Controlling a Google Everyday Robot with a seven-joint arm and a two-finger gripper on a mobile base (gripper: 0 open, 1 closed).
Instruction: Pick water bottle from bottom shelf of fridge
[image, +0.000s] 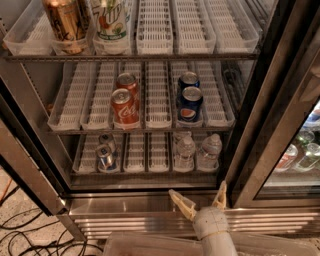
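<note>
Fridge (125, 212) door is open, and the camera looks down into three racks of white slotted trays.

Gripper (197, 189): low in the view, in front of the fridge's steel base and outside the cabinet. The fingers (182, 203) are spread wide in a V with nothing between them. It touches no item.

Bottom shelf (150, 171): dimmer than the racks above.
- Left water bottle (185, 151) stands upright in a lane right of centre, with a pale cap.
- Right water bottle (209, 149) stands upright in the next lane to the right, just beside the first. The two bottles look alike, and both sit above and beyond the gripper.
- Two small blue-and-silver cans (106, 152) stand one behind the other in a lane on the left. They are well apart from the bottles, with bare lanes between.

Middle shelf: two red cola cans (124, 102) stand in one lane left of centre. Two dark blue cola cans (190, 97) stand in a lane right of centre.

Top shelf: a gold can (62, 20) and a green-and-white can (111, 20) stand side by side at the left.

Floor, lower left: dark cables (22, 235).

Right edge: a neighbouring glass door (300, 155) with bottles behind it.
</note>
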